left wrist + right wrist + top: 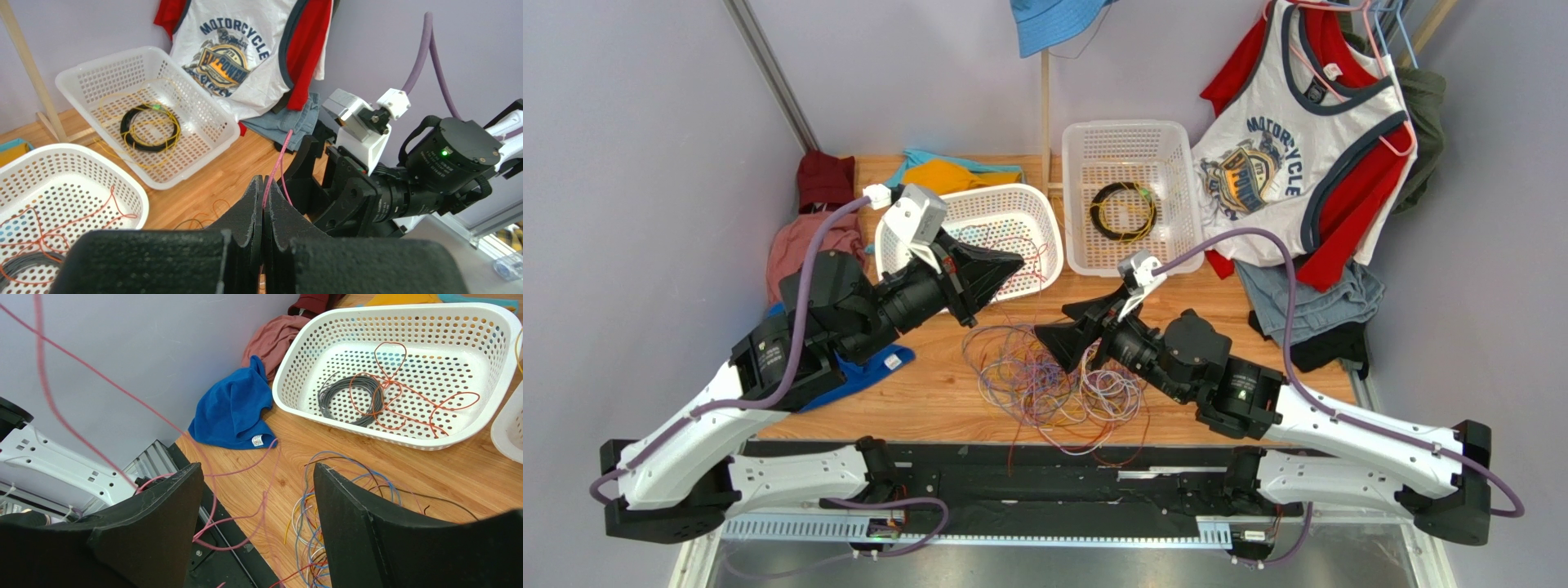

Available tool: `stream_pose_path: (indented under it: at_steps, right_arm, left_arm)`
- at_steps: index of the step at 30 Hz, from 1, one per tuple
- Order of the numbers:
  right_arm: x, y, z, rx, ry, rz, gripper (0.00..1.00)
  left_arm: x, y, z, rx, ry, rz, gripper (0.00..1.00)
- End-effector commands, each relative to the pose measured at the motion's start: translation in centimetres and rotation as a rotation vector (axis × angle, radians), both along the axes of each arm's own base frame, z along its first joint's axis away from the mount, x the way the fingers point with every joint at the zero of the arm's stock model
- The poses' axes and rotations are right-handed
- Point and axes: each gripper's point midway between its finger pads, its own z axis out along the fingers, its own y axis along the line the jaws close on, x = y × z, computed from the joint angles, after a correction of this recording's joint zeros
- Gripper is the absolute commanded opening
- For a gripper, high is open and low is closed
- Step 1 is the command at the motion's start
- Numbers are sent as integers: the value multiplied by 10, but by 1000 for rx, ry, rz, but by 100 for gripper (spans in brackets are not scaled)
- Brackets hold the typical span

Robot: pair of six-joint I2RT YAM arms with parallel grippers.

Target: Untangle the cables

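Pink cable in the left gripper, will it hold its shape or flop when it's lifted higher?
Likely floppy: the pink cable bends above the shut left gripper. Probably light, being so thin. It may snag, since the pile looks tangled.

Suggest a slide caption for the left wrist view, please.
Left gripper shut on a pink cable, with the right arm beyond.
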Motion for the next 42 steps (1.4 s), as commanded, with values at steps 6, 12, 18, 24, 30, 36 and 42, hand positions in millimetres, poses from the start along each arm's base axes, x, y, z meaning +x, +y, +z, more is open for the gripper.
stream_pose_path:
  at_steps: [6, 12, 18, 24, 30, 36, 42]
  right_arm:
    - [-30, -31, 60, 255, -129, 55, 70]
    - [-33, -24, 70, 220, -147, 89, 71]
    - [-26, -3, 66, 157, -151, 99, 70]
    - [-4, 3, 57, 122, -129, -11, 68]
    - [21, 3, 45, 81, -104, -144, 46]
    - [38, -1, 20, 24, -76, -220, 8]
    - [83, -53, -27, -75, 50, -430, 15]
  left_arm:
    - [0, 3, 12, -4, -18, 7, 0]
    - [0, -4, 10, 0, -12, -14, 0]
    - [-3, -16, 7, 12, 2, -57, 0]
    - [-8, -17, 3, 17, 15, -81, 0]
    - [-11, -14, 6, 5, 14, -87, 0]
    - [-17, -6, 18, -25, -3, -96, 0]
    - [-12, 37, 47, -83, -75, 35, 0]
